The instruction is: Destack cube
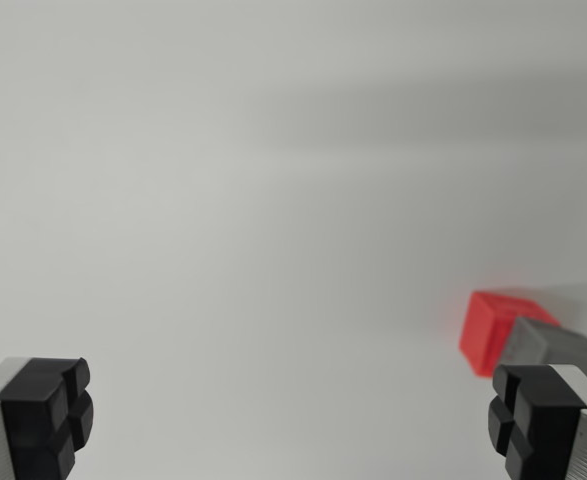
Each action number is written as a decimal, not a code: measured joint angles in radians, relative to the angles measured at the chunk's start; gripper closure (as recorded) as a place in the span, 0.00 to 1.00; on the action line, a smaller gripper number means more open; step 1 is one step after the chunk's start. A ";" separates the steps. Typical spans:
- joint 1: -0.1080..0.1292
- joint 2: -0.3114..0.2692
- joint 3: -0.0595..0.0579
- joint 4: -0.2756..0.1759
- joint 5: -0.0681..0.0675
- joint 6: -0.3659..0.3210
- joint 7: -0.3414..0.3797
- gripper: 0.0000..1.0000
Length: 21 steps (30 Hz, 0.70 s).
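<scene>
open gripper beside a red cube

seen from the wrist, the gripper (288, 415) is spread wide and holds nothing. a red cube (495, 327) sits on the pale table (223, 200), partly hidden behind a grey block on the wrist view's right, not between the fingers. closing here would likely knock the cube aside; any cube beneath it is possibly hidden

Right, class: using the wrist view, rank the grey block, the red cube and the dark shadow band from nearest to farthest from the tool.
1. grey block: low on the wrist view's right, just behind one pad of the open tool.
2. red cube: against the grey block, slightly farther out.
3. shadow band: across the top of the white surface, farthest.
</scene>
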State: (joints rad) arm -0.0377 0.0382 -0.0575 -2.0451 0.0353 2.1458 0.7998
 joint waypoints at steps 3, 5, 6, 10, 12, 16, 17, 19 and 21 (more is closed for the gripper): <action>-0.004 -0.006 -0.005 -0.017 0.000 0.009 -0.004 0.00; -0.008 -0.012 -0.009 -0.031 0.000 0.016 -0.007 0.00; -0.010 -0.014 -0.011 -0.038 0.000 0.019 -0.009 0.00; -0.018 -0.022 -0.019 -0.065 -0.001 0.034 -0.017 0.00; -0.020 -0.025 -0.023 -0.075 -0.001 0.039 -0.019 0.00; -0.028 -0.033 -0.031 -0.101 -0.002 0.054 -0.026 0.00; -0.030 -0.036 -0.034 -0.110 -0.003 0.058 -0.029 0.00; -0.035 -0.040 -0.039 -0.124 -0.004 0.067 -0.033 0.00; -0.041 -0.043 -0.045 -0.139 -0.005 0.075 -0.038 0.00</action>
State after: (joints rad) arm -0.0783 -0.0051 -0.1022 -2.1841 0.0302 2.2204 0.7620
